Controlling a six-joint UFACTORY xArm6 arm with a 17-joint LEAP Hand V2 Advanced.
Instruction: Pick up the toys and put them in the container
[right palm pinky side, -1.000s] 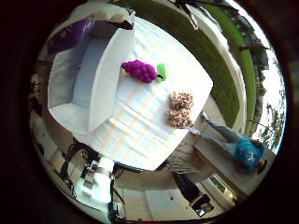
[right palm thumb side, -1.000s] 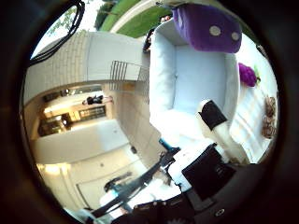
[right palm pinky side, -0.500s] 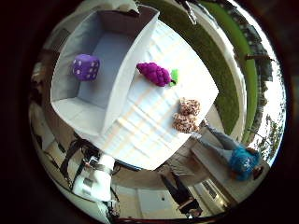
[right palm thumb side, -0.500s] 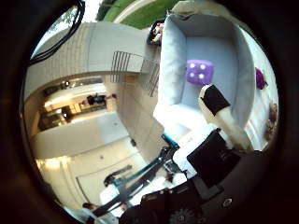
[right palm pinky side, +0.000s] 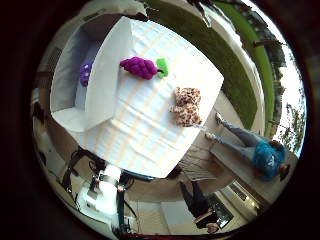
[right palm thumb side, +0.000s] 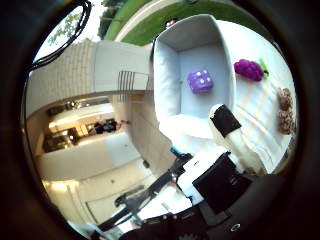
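Your hand (right palm thumb side: 227, 165) hangs high over the desk (right palm pinky side: 150, 135), fingers (right palm thumb side: 226, 125) straight and holding nothing. The dice (right palm thumb side: 200, 80) lies in the container (right palm thumb side: 167, 65); the grapes (right palm pinky side: 140, 67) and giraffe (right palm pinky side: 186, 106) lie on the desk beside it.

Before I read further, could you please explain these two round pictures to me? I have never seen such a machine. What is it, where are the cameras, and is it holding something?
Both pictures come from very wide-angle cameras on the palm of a robot hand, one at the thumb side and one at the little finger side. The white and black parts are the hand itself; it holds nothing. Below lies a table with a striped white cloth. On it stand a white container with a purple dice toy inside, and beside it a purple grape toy and a spotted plush toy, not yet put away.
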